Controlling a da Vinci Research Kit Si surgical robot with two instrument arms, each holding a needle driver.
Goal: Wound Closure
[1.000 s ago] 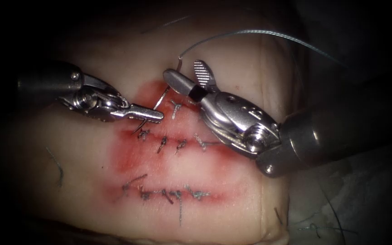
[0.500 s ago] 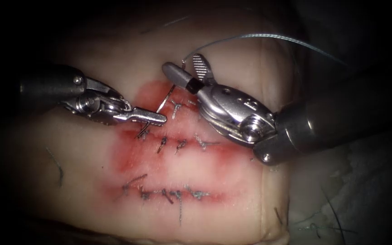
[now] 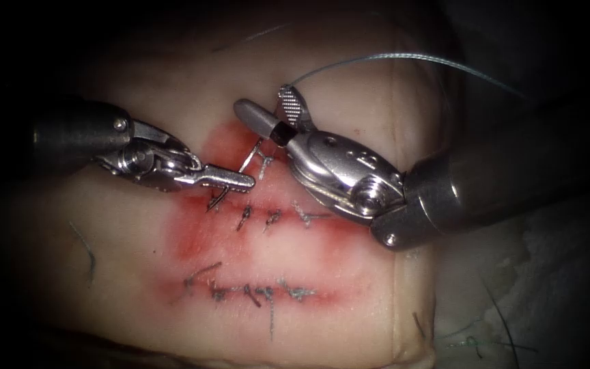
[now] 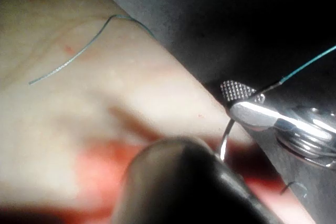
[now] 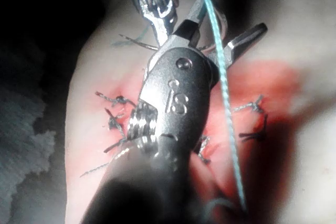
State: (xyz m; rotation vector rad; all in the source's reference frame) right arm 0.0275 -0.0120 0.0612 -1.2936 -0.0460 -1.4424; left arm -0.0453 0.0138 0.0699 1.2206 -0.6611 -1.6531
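Tissue (image 3: 172, 89), pale and smeared with red fluid (image 3: 192, 232), is lying under both of your tools in the endoscope view. Three cuts are running across it, an upper, a middle and a lower one (image 3: 254, 292), each crossed by dark stitches (image 3: 244, 219). Your left tool (image 3: 230, 180) is reaching in from the left, its jaws clamped on the needle (image 3: 248, 158) near one end of the curve, just above the left end of the middle cut. From that grip the needle is arching up and to the right toward your right tool (image 3: 271, 116); whether its lower end is sitting in the tissue cannot be told. Your right tool is hovering with its jaws spread apart around the needle's upper end, gripping nothing. Thread (image 3: 404, 58) is trailing from that upper end, sweeping up and away to the right over the tissue. Your left wrist view is showing the needle (image 4: 226, 140) rising to the right tool's (image 4: 242, 103) textured jaw, with thread (image 4: 307, 66) leading off. Your right wrist view is showing thread (image 5: 223, 77) draped across the right tool (image 5: 220, 22).
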